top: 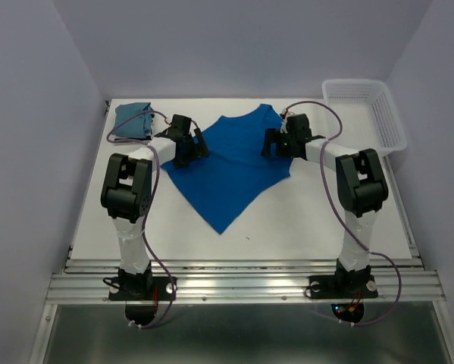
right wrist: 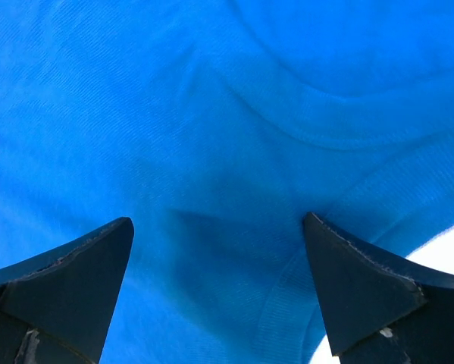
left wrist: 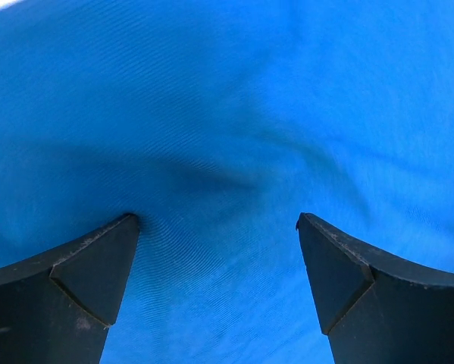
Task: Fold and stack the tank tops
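1. Blue top (top: pixel 234 174) lies spread and skewed, diamond-like, at the middle of the table (top: pixel 310 227); a folded teal top (top: pixel 133 120) sits at 10 o'clock; a basket (top: pixel 363 114) at 2 o'clock.
2. Left fingers (left wrist: pixel 82 288) and right fingers (right wrist: pixel 363 288) are spread wide and empty, low over the blue top near its 10 and 2 o'clock edges.
3. Risks: closing here may pinch only one layer, or bunch the wrinkled cloth; uneven lifts could skew the fold; a shallow bite may let the cloth slip free.

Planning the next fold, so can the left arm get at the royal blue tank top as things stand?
Probably yes: the left pincer sits open right over the royal blue tank top, and nothing lies between them.
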{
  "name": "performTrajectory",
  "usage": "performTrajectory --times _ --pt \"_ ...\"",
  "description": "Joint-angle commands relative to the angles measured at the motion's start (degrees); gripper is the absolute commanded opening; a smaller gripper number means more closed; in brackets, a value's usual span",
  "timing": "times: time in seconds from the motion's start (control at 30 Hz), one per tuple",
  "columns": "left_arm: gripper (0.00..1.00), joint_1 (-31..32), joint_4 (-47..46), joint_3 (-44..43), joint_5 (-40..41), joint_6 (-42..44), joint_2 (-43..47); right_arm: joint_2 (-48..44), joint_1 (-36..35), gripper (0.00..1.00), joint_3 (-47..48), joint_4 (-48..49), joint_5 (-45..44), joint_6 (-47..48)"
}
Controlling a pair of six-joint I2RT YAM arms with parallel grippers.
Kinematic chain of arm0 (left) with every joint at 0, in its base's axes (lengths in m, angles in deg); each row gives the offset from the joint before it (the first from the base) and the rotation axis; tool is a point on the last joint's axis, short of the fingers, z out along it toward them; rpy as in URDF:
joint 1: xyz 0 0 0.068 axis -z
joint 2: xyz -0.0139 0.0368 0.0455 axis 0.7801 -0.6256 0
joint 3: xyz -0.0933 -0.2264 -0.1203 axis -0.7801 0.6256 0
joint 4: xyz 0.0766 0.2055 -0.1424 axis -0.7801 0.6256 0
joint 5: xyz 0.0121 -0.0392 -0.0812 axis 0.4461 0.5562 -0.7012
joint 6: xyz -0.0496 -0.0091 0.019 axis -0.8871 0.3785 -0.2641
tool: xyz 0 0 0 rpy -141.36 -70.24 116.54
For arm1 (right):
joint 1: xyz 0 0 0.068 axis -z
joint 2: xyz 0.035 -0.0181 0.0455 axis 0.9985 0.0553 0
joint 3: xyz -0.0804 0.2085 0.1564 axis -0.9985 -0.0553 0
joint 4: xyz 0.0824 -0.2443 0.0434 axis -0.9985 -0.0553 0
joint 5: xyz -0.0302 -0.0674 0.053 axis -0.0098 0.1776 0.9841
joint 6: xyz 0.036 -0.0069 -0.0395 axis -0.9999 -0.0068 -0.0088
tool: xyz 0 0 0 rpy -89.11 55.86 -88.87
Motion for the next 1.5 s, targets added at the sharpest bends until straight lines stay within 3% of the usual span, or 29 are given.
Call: performTrajectory --times 0.0,0.23,0.37,0.67,0.8,0.9,1.03,1.23,1.47 --pt "0.98 -0.59 5.15 -5.23 -1.16 5.22 -4.73 -7.21 0.98 1.00 -17.73 4.83 -5.37 -10.48" --pt "0.99 -0.32 6.20 -9.64 -0.38 8.64 -5.88 -26.55 0.37 1.00 -41.92 8.01 -10.47 -22.79" --pt "0.99 -0.41 6.82 -11.40 0.42 9.35 -7.02 -35.34 -1.12 1.00 -49.24 8.36 -6.45 -24.13" --pt "0.99 0.29 3.39 -8.07 -1.53 13.75 0.87 -46.16 -4.29 1.00 -51.20 6.34 -8.89 -22.20" --pt "0.99 3.01 3.21 2.00 2.43 10.77 11.41 -49.85 -4.29 1.00 -47.33 1.25 -17.23 -22.63" --pt "0.99 5.38 4.79 12.19 6.20 4.27 20.99 -52.75 -4.29 1.00 -44.78 -3.49 -23.47 -24.56" --pt "0.99 9.07 9.10 24.78 9.02 -7.66 34.68 -57.58 -2.28 1.00 -46.43 -5.44 -25.59 -26.50" --pt "0.99 13.64 14.97 40.86 4.54 -19.11 47.02 -59.62 2.29 1.00 -48.02 -7.90 -26.74 -25.80" --pt "0.99 15.14 17.01 48.89 -0.38 -28.43 58.44 -57.60 10.12 1.00 -48.73 -7.82 -23.22 -25.53"
